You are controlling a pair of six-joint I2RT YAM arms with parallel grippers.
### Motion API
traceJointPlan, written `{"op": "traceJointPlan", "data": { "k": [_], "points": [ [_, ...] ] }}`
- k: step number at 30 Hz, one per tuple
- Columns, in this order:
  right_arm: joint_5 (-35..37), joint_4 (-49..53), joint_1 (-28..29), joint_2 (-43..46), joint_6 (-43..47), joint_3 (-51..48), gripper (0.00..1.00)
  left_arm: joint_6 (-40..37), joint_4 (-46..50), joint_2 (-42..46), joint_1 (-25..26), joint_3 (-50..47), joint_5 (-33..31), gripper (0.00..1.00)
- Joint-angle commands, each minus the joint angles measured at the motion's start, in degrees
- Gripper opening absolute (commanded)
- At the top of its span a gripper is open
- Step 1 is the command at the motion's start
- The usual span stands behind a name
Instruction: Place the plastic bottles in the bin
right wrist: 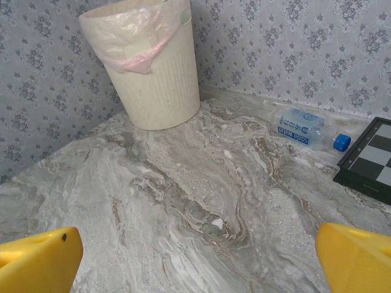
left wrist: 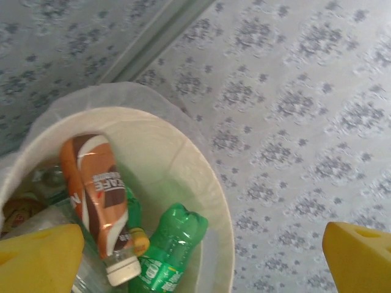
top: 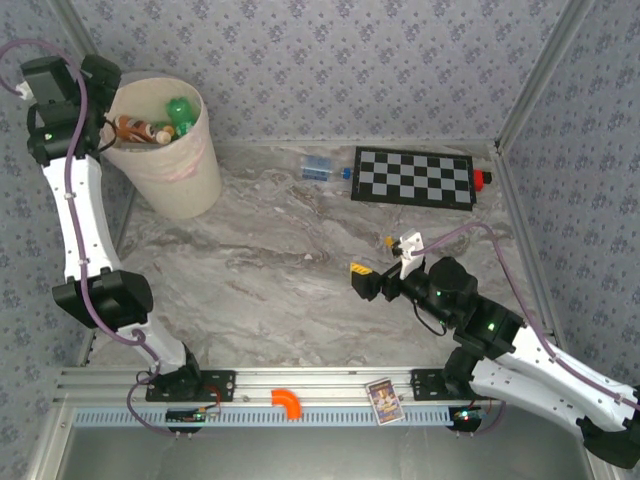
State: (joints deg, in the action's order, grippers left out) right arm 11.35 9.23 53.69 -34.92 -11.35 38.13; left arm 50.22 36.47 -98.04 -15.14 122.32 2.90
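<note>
right gripper (right wrist: 195, 262): jaws wide apart, empty, high over bench (right wrist: 183, 183) | clear bottle (right wrist: 300, 128) (blue cap): lying on bench near checkerboard (right wrist: 369, 159), well apart from bin (right wrist: 165, 91) | left gripper (left wrist: 198, 262): jaws wide apart, empty, above bin | orange bottle (left wrist: 98, 201), green bottle (left wrist: 168, 250): lying inside bin

Pale beige bin (top: 178, 178): upright, far left corner, clear liner, pink band. Inside: orange-brown bottle (left wrist: 95, 195) with white cap, green bottle (left wrist: 168, 250) just beside it. Clear bottle (right wrist: 301, 127), blue cap and label: lying on side outside bin, well apart to its right.
</note>
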Motion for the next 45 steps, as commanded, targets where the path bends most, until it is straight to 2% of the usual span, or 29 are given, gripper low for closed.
{"op": "traceJointPlan", "data": {
  "k": [1, 12, 14, 19, 24, 31, 35, 41, 45],
  "points": [
    [0.8, 0.4, -0.3, 0.4, -1.0, -0.3, 1.00, -3.3, 1.8, 0.6, 2.4, 0.4, -1.3, 1.00],
    [1.1, 3.3, -0.7, -2.5, -2.3, 0.9, 1.00, -8.6, -1.9, 6.4, 15.1, -9.6, -2.3, 1.00],
    [1.3, 3.7, -1.6, -4.3, -1.8, 1.5, 0.99, -8.9, -3.6, 8.9, 17.7, -14.7, -2.3, 1.00],
    [-2.2, 3.3, -8.4, -9.5, -3.7, 3.7, 0.99, -9.5, -11.9, 16.6, 25.0, -28.9, -2.7, 1.00],
    [-9.0, 0.6, -16.5, -15.6, -6.1, 5.3, 1.00, -12.1, -15.9, 24.1, 33.3, -41.6, -7.0, 1.00],
    [-15.7, -5.8, -24.5, -30.3, -9.1, 10.7, 1.00, -13.4, -19.0, 33.4, 44.5, -58.5, -12.5, 1.00],
    [-18.7, -9.5, -27.0, -41.2, -11.7, 16.4, 1.00, -13.2, -19.2, 38.0, 49.6, -66.8, -15.6, 1.00],
    [-23.5, -13.1, -30.3, -59.0, -17.4, 28.4, 1.00, -10.8, -20.3, 46.1, 53.3, -78.1, -17.7, 1.00],
    [-27.0, -16.1, -31.7, -69.8, -22.1, 37.6, 1.00, -9.3, -18.9, 51.2, 54.2, -82.2, -17.8, 1.00]
  ]
}}
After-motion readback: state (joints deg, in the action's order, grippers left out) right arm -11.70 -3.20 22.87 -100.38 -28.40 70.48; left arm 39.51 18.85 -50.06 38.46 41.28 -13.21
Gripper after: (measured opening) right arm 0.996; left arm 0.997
